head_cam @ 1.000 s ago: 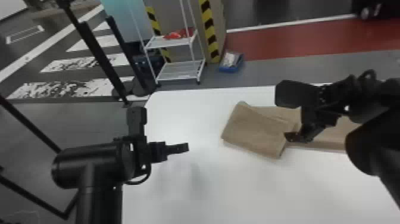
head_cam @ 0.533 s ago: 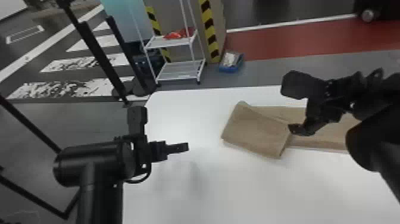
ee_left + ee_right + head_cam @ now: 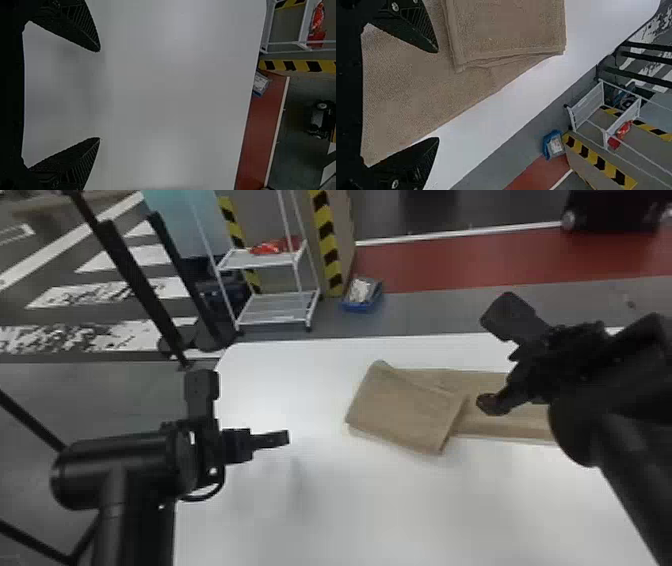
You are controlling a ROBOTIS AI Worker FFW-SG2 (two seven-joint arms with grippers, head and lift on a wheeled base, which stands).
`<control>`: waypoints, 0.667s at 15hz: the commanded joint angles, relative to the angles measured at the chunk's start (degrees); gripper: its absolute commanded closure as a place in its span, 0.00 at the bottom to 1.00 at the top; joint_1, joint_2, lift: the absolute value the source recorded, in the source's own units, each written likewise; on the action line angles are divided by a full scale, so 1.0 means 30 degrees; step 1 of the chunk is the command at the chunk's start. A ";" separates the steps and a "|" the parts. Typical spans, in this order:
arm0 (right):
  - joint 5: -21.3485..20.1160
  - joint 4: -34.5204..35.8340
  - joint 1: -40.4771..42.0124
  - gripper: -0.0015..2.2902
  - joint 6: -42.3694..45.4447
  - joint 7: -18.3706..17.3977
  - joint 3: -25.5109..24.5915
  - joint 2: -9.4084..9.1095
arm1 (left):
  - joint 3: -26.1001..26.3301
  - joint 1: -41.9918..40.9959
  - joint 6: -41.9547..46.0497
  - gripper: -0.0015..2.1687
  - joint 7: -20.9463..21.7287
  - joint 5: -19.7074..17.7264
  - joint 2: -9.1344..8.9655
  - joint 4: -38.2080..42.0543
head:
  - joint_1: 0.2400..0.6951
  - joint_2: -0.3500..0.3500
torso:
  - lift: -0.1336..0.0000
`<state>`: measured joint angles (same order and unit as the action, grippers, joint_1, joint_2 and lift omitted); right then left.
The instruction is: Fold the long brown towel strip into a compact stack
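On the table, the brown towel lies with its left end folded over into a slightly skewed flap; the right arm hides its far right part. My right gripper is above the unfolded length, just right of the flap. In the right wrist view my right gripper stands open over the flat towel, with the flap beyond its fingertips. Left of the towel, my left gripper is over bare table. The left wrist view has my left gripper open, nothing between its fingers.
The white table has its far edge just behind the towel. Beyond it on the floor are a white rack and a blue bin. Black poles stand past the table's left corner.
My right gripper has moved away from the folded flap toward the right and tilted, uncovering the flap's right edge. The towel and the left arm have kept their places.
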<state>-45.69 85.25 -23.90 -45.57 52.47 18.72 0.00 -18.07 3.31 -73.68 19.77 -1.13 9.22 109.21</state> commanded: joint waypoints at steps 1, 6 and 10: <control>0.2927 0.0030 0.0261 0.05 -0.2492 -0.0320 -0.0381 -0.0017 | 0.0045 0.0009 0.0022 0.04 -0.0028 0.0026 0.0002 -0.0046 | 1.00 0.90 | 0.08; 0.6384 0.0176 0.0407 0.05 -0.1789 -0.0818 -0.0762 -0.0017 | 0.0163 0.0009 0.0140 0.04 -0.0057 0.0202 -0.0057 -0.0221 | 1.00 0.95 | 0.08; 0.7878 -0.0468 0.0173 0.05 -0.0793 -0.1170 -0.0850 -0.0017 | 0.0250 0.0068 0.0257 0.04 -0.0086 0.0495 -0.0174 -0.0309 | 1.00 0.98 | 0.08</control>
<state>-23.18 84.84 -23.03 -48.61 49.34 16.21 0.00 -17.46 3.43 -72.97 19.55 0.03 8.81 108.39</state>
